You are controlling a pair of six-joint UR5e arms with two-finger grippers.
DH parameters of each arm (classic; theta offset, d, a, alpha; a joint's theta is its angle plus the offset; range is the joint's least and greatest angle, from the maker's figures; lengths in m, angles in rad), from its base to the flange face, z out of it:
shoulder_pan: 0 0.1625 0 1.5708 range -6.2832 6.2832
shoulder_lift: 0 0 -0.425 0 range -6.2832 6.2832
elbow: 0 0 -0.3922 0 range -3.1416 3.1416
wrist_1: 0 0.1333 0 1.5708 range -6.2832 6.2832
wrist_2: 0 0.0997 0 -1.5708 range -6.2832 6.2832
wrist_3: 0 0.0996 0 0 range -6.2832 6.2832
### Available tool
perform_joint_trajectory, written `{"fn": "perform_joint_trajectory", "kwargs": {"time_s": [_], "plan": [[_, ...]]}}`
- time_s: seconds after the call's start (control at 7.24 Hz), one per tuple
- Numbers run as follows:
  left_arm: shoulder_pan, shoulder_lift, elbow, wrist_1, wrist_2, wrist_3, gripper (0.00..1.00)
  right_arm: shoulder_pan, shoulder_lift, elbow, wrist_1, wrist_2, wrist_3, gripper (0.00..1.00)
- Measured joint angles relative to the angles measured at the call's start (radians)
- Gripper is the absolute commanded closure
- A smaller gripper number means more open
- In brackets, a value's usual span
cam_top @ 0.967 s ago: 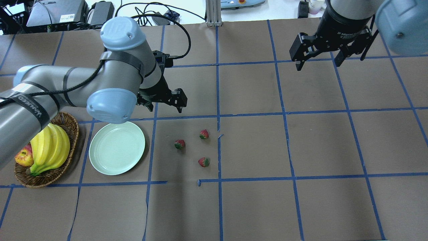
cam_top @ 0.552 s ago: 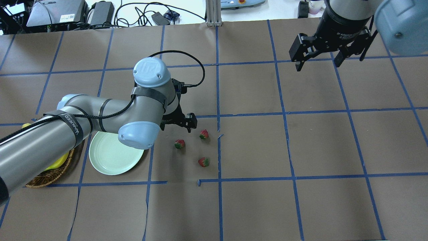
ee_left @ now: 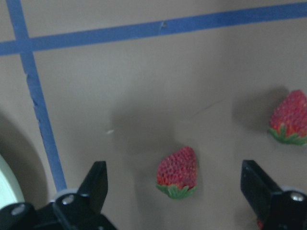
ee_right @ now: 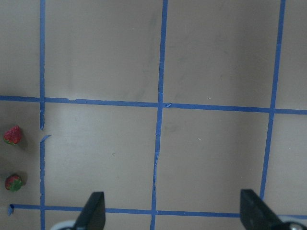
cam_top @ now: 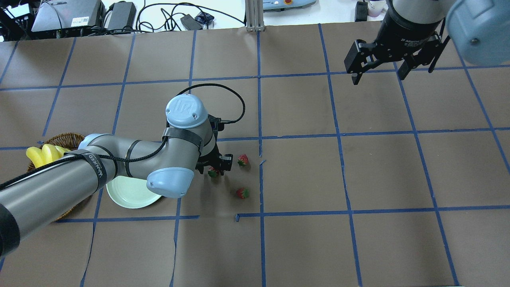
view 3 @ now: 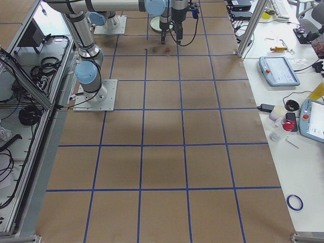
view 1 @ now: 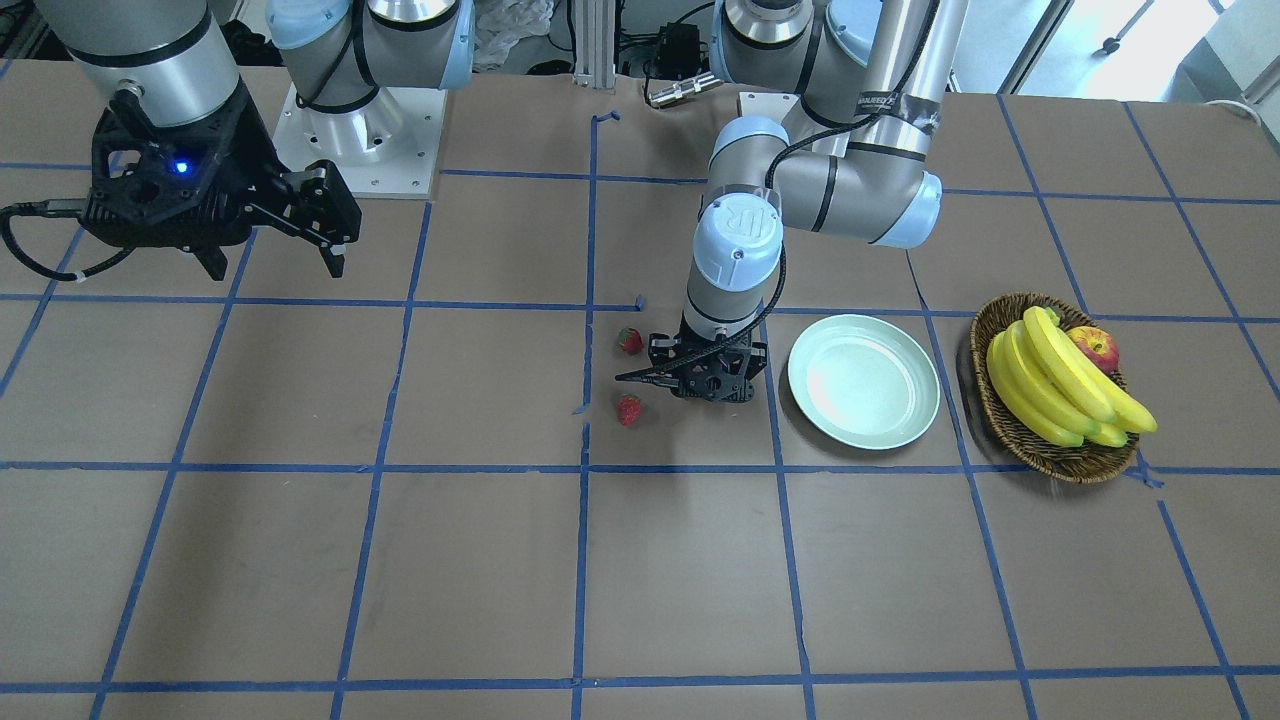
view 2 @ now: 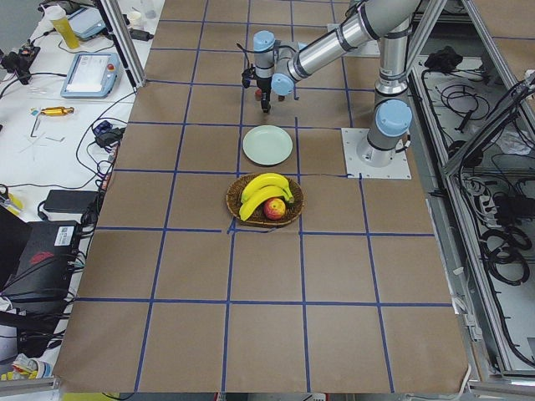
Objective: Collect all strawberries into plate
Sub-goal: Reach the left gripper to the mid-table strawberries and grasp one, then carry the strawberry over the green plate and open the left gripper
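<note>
Three small red strawberries lie on the brown table right of the pale green plate [cam_top: 126,196]. My left gripper [cam_top: 218,166] is open and low over the strawberry nearest the plate [cam_top: 212,172]. In the left wrist view that strawberry [ee_left: 178,170] lies between the two spread fingers [ee_left: 96,184]. The other two strawberries [cam_top: 243,160] [cam_top: 242,193] lie free further right. In the front view two strawberries [view 1: 630,340] [view 1: 628,409] show; the third is hidden behind the left gripper [view 1: 700,385]. My right gripper [cam_top: 378,75] is open, empty and high at the far right.
A wicker basket [view 1: 1050,462] with bananas [view 1: 1060,380] and an apple [view 1: 1095,348] stands beside the plate [view 1: 865,380]. My left forearm covers part of the plate and basket in the overhead view. Blue tape lines grid the table.
My left arm has swung forward and down from behind the plate. Its open gripper now stands around the strawberry nearest the plate. The right arm has not moved.
</note>
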Motion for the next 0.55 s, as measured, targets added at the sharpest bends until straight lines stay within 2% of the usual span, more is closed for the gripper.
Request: {"fn": "perform_joint_trajectory", "kwargs": {"time_s": [0.28,0.55], "plan": [[0.0,-0.009,0.005,0.001,0.003,0.007,1.0,0.0,0.0,0.0,0.0,0.0,0.0,0.0],[0.01,0.023,0.06,-0.046,0.023,0.033,0.99,0.0,0.0,-0.001,0.0,0.0,-0.001,0.0]]}}
